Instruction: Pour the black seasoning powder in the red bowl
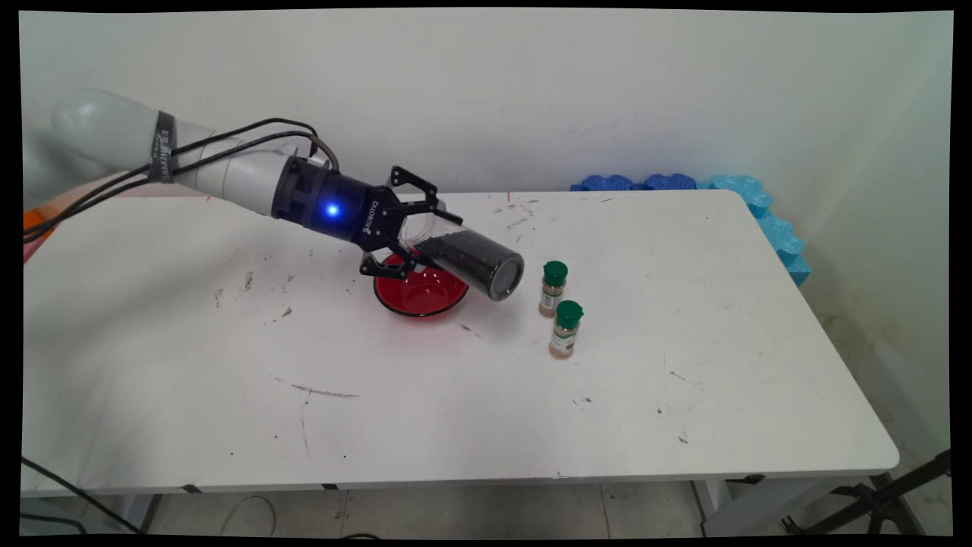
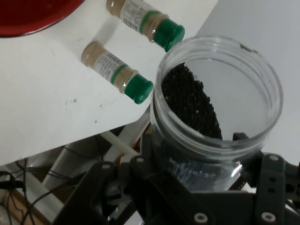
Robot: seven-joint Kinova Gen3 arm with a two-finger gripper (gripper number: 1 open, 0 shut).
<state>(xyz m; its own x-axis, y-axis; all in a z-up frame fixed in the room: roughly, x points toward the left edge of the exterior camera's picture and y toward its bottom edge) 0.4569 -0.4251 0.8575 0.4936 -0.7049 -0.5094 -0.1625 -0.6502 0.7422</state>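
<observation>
White lettering reading ROBOTIQ runs along the black body of the two-finger gripper [image 1: 410, 228], seen in the main view. A dark strap [image 1: 162, 147] around the white arm link carries pale lettering, too small to read. The two small green-capped spice jars, far one [image 1: 553, 288] and near one [image 1: 566, 329], wear pale printed labels; their print cannot be read in either view. No numbers or signs show elsewhere.
</observation>
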